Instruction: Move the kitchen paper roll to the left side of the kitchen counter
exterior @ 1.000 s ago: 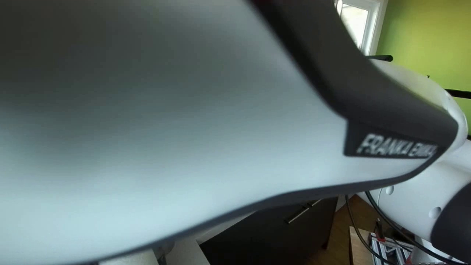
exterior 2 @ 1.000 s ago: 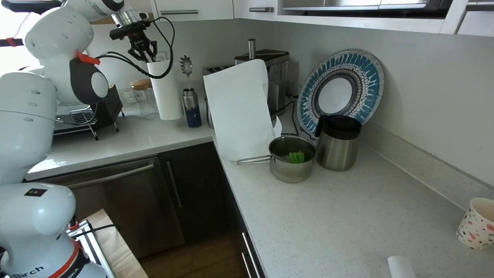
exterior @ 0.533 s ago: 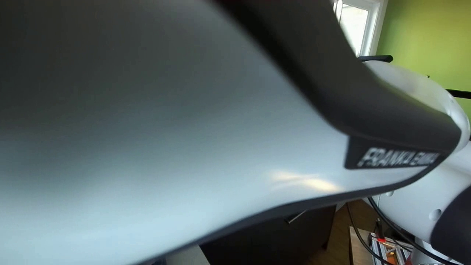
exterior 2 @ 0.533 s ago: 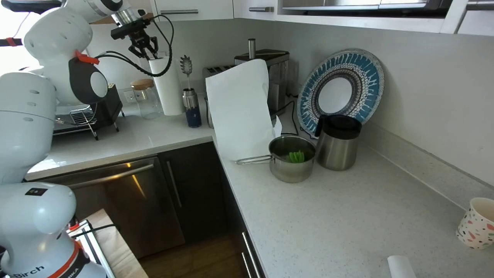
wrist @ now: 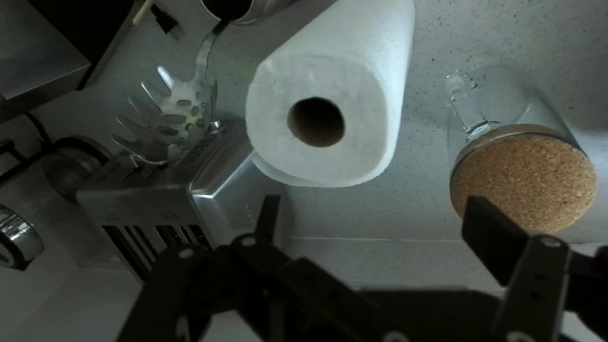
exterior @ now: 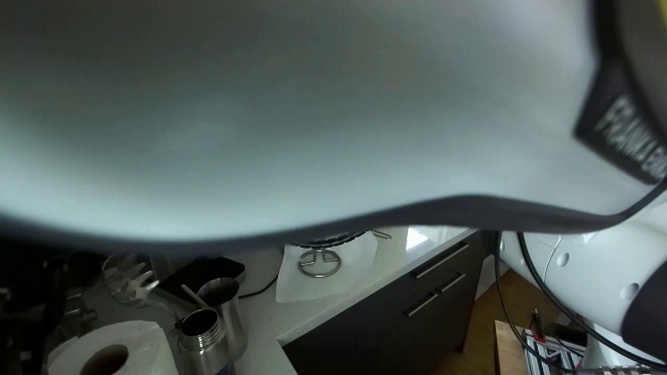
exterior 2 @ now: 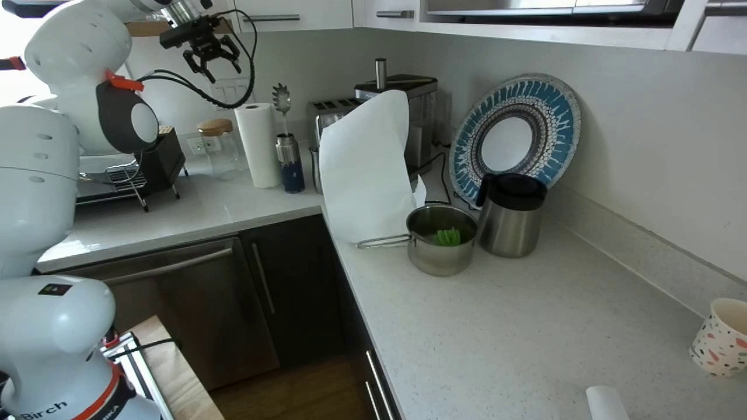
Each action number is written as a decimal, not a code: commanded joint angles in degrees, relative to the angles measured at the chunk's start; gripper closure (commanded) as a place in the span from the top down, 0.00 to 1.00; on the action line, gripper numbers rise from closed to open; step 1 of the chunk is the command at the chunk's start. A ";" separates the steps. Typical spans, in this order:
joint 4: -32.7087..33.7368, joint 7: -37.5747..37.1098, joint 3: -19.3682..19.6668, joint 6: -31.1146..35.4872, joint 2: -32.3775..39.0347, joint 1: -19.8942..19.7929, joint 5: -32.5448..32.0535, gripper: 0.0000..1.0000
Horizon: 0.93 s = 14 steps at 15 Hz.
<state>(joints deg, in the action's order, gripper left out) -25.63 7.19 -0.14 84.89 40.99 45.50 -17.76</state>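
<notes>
The kitchen paper roll (exterior 2: 259, 149) stands upright on the back stretch of the kitchen counter (exterior 2: 525, 332). Its end face and hollow core are visible from above in the wrist view, where the roll (wrist: 361, 114) lies ahead of the fingers. My gripper (exterior 2: 224, 74) hangs above and to the left of the roll's top in an exterior view, clear of it. The jaws are spread wide, and between the fingertips in the wrist view my gripper (wrist: 373, 209) has only counter and wall behind. In an exterior view the arm covers much of the picture, with the roll (exterior: 148, 349) at the lower left.
A cork-lidded glass jar (exterior 2: 219, 151) stands left of the roll. Close on its right is a steel-and-blue bottle (exterior 2: 290, 163) holding a spaghetti server (wrist: 175, 111). A toaster (wrist: 190, 190), a white sheet (exterior 2: 367, 169) and a pot (exterior 2: 440, 251) are farther right.
The fingers were together at the roll's top, with the roll leaning and raised. They have since spread and let go; the roll has dropped upright, and the gripper has risen away up and left.
</notes>
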 commanded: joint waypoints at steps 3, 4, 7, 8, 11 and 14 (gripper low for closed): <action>-2.01 -8.10 -1.58 -15.10 -7.62 -1.58 5.59 1.00; -1.82 -9.99 -1.68 -17.84 -8.70 -2.29 6.63 1.00; -1.49 -15.40 -1.24 -25.78 -12.22 -4.08 7.87 1.00; -1.24 -15.99 -1.78 -27.37 -13.02 -5.13 8.97 1.00; -0.24 -17.19 -3.16 -31.66 -16.18 -7.77 11.77 1.00; -0.09 -15.21 -3.30 -30.05 -16.30 -7.65 9.06 1.00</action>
